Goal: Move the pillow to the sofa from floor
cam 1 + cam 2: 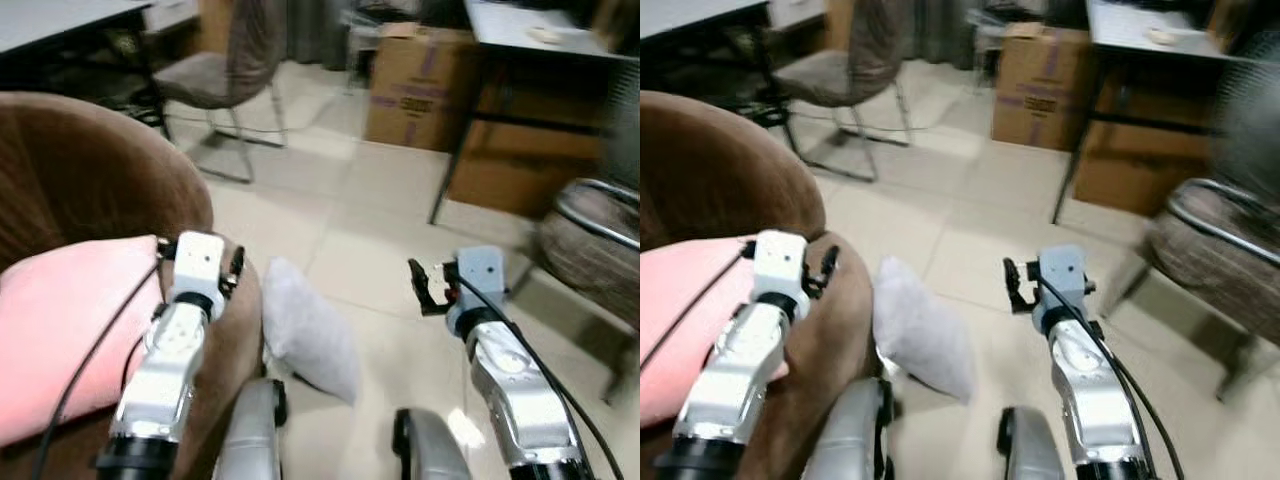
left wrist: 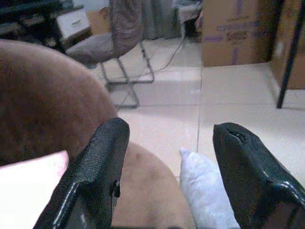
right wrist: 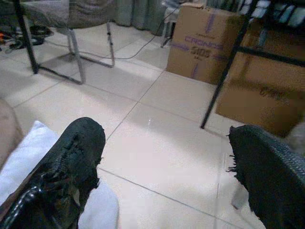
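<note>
Pale tiled floor (image 1: 380, 200), chair (image 1: 215, 70), cardboard boxes (image 1: 415, 85)

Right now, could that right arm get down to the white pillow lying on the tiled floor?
Probably yes. The right gripper is open, holding nothing, and the soft white pillow lies below and to its left against the brown sofa, with bare tiled floor between them.

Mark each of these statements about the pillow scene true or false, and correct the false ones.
1. The white pillow lies on the floor beside the brown sofa. True.
2. The right gripper is shut on the white pillow. False: it is open and holds nothing.
3. A pink cushion rests on the sofa. True.
4. The left gripper is shut. False: its fingers stand apart.
5. A cardboard box stands beyond the pillow. True.
</note>
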Controlling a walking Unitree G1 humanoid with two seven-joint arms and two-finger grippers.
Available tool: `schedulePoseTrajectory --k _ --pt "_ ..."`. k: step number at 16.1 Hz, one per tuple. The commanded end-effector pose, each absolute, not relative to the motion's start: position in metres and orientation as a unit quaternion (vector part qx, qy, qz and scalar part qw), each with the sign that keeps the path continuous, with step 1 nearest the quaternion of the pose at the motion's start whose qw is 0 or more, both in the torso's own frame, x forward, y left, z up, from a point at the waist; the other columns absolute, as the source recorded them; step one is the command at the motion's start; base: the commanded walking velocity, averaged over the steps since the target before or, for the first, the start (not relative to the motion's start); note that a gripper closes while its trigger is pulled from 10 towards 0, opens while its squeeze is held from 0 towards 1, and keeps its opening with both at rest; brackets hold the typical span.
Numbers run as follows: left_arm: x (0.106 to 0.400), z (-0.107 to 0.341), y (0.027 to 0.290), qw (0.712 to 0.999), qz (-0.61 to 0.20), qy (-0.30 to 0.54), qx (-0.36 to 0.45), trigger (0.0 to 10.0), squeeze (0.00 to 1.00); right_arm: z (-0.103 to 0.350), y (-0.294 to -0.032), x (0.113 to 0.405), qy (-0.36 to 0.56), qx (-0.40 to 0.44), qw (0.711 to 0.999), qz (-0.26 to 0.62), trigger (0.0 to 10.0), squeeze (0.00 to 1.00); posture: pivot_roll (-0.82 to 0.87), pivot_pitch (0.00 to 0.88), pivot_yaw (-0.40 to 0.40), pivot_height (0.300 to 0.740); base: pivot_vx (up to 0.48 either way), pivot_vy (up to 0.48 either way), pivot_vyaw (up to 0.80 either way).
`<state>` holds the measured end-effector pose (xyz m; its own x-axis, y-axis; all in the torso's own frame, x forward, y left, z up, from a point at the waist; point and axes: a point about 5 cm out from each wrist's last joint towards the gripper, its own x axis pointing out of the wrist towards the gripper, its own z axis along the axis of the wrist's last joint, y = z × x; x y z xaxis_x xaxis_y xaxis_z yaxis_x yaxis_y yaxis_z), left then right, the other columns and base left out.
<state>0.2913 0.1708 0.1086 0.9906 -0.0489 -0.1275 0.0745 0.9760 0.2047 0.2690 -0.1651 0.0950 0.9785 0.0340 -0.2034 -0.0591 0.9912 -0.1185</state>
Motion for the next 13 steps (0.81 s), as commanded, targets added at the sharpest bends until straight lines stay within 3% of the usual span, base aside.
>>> schedulePoseTrajectory --k 1,8,13 --pt "0.2917 0.1107 0.1656 0.992 -0.042 0.054 0.103 10.0 0.00 0.1014 -0.1696 0.2715 0.090 -0.067 0.994 0.015 10.0 0.00 -0.05 0.000 0.031 0.602 0.000 0.000 0.00" --pt "0.2902 0.1104 0.1643 0.992 -0.045 0.048 0.108 10.0 0.00 0.1008 -0.1706 0.2709 0.092 -0.070 0.993 0.012 10.0 0.00 -0.05 0.000 0.031 0.602 0.000 0.000 0.00" --pt "0.2880 0.1061 0.1614 0.992 -0.047 0.054 0.104 10.0 0.00 0.1009 -0.1728 0.2672 0.094 -0.073 0.993 0.012 10.0 0.00 -0.07 0.000 0.031 0.602 0.000 -0.468 0.00"
